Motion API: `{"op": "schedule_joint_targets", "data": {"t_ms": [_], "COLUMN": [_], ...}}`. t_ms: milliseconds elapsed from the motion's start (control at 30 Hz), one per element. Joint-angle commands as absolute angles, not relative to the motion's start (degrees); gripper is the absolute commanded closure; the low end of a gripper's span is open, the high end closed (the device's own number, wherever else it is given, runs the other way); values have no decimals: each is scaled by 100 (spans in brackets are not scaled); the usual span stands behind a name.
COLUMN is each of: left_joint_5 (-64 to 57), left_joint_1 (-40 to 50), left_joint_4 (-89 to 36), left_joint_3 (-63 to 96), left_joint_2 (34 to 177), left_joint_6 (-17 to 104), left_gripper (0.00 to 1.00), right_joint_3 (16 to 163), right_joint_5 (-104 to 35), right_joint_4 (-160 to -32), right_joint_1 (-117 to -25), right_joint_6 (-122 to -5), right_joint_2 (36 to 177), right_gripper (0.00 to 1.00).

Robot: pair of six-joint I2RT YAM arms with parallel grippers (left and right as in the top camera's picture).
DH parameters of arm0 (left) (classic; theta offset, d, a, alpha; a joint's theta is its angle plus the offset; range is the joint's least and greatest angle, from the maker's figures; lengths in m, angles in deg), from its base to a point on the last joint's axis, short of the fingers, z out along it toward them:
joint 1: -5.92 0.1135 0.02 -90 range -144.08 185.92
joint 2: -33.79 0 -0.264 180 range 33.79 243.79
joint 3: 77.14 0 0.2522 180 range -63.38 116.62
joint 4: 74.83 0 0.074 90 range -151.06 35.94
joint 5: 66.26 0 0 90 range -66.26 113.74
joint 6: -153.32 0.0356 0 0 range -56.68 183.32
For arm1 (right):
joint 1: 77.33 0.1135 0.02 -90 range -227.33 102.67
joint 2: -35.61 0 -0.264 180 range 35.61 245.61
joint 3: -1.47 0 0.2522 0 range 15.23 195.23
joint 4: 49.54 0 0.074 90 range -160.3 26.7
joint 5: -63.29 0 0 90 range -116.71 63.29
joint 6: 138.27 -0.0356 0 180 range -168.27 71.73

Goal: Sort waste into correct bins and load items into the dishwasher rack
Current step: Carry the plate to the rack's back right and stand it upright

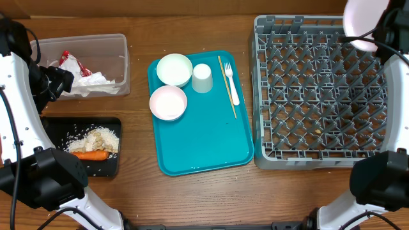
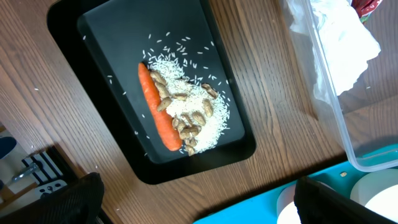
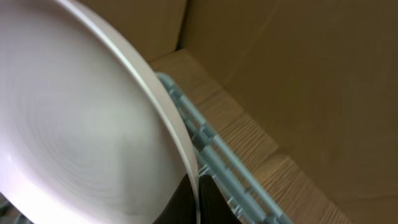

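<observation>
At the rack's far right corner, the right gripper (image 3: 198, 202) is clamped on the rim of the round white plate (image 3: 74, 124), its dark fingers pinching the lower edge. The plate hangs tilted on edge rather than flat, held clear above the grey dishwasher rack (image 1: 319, 89), which lies below the gripper and spreads toward the near left. In the right wrist view the rack's rim bar runs just behind the plate's edge. My judgement is that the next move turns on this: the plate's edge has to line up with a gap between 2 rows of pegs before it goes down, and this arm alone is close enough.

Across the table, the left gripper (image 2: 196, 199) is spread wide and holds nothing. It hovers by the shallow black tray (image 1: 57, 128), where the carrot (image 1: 89, 154) lies beside the pale crumbs (image 1: 96, 137). Beyond it, the clear tub (image 1: 121, 64) holds the crumpled napkins (image 1: 89, 82) and the red wrapper (image 1: 69, 61).

Between the 2 arms, the teal tray (image 1: 204, 140) carries 2 white bowls (image 1: 174, 69), the cup (image 1: 202, 78) and the fork (image 1: 231, 83), all waiting for the rack.
</observation>
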State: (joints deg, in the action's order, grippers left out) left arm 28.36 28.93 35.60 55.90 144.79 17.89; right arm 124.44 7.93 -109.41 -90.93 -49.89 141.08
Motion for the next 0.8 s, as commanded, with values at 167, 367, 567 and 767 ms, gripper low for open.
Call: {"op": "schedule_joint_targets", "data": {"t_ms": [167, 367, 567, 767], "left_joint_5": [2818, 2818, 2818, 2818], "left_joint_1": [2915, 2913, 2913, 2913], "left_joint_4": [3573, 3573, 3573, 3573], "left_joint_3": [5584, 5584, 5584, 5584], "left_joint_2": [14318, 14318, 14318, 14318], "left_joint_6": [1811, 1808, 1811, 1811], "left_gripper": [0, 0, 0, 0], "right_joint_3": [12451, 12217, 11924, 11583], "right_joint_5": [1326, 1643, 1715, 1501], "right_joint_4": [-10707, -10604, -10454, -10410], "right_joint_1": [-9209, -9209, -9202, -9170], "right_joint_6": [-4181, -4176, -4093, -4093], "right_joint_2": [14497, 14718, 14773, 14784], "right_gripper": [96, 96, 95, 95]}}
